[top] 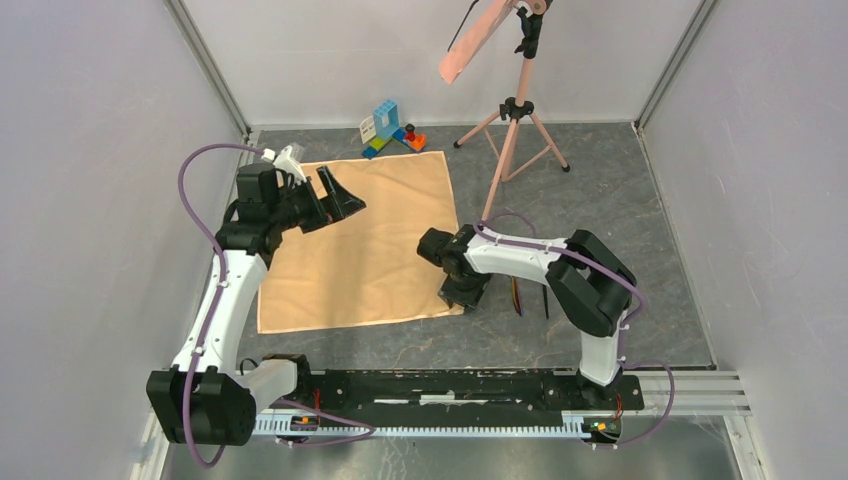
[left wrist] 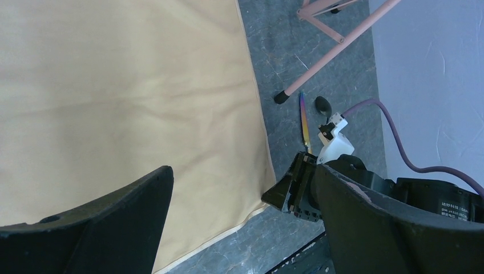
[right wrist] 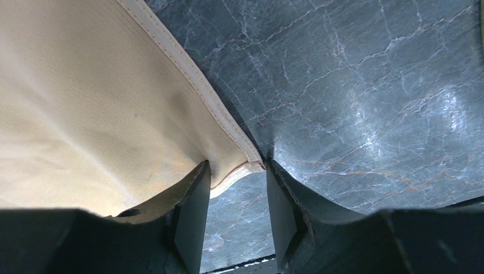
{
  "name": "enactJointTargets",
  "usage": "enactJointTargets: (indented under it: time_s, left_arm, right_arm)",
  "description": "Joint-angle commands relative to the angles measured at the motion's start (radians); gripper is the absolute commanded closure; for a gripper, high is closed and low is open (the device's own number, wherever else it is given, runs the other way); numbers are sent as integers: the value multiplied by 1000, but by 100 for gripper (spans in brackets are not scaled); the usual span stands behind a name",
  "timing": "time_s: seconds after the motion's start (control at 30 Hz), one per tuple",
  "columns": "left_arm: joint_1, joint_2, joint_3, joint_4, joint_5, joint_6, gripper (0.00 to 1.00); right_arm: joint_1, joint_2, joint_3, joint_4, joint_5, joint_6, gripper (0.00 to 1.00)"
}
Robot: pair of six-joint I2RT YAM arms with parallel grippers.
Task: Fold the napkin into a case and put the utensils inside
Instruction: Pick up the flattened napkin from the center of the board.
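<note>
squarely, napkin point(right wrist: 114, 103) corner sits inside right end effector point(right wrist: 237, 177).

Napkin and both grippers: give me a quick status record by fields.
napkin: flat, unfolded, on the table
left gripper: open, over the napkin's far-left part
right gripper: open, fingers straddling the napkin's near-right corner, not clamped
utensils: on the table, right of the napkin, off the cloth
case: not yet made
</note>
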Motion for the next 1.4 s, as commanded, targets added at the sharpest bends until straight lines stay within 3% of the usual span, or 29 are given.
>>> enactJointTargets:
  time_s: [0.0,0.27,0.47,0.57,0.9,1.07,1.23,1.37]
  left_arm:
    - [-7,-25,16,7,-17,59,0]
    - [-10,-23,20,-2,-35,69,0]
    - [-11,-18,18,-3,-38,71,0]
    - [-10,-4,16,-4,-43,73,0]
    - [-12,37,9,1,-71,80,0]
    - [-28,50,1,-33,-179,80,0]
    - [-26,-69,-126,-92,-336,-14,0]
    - [-29,-144,-250,-142,-340,-134,0]
  right_arm:
    - [-1,29,-72,22,26,40,55]
    - [-3,1,-148,107,59,43,77]
    - [-2,-37,-158,176,108,12,87]
    - [1,-67,-179,234,140,-3,100]
    - [0,-231,-313,582,250,-246,100]
    - [-1,-259,-267,554,364,-301,100]
    - [-37,-319,-357,736,395,-409,100]
    - [-116,-365,-421,822,370,-510,100]
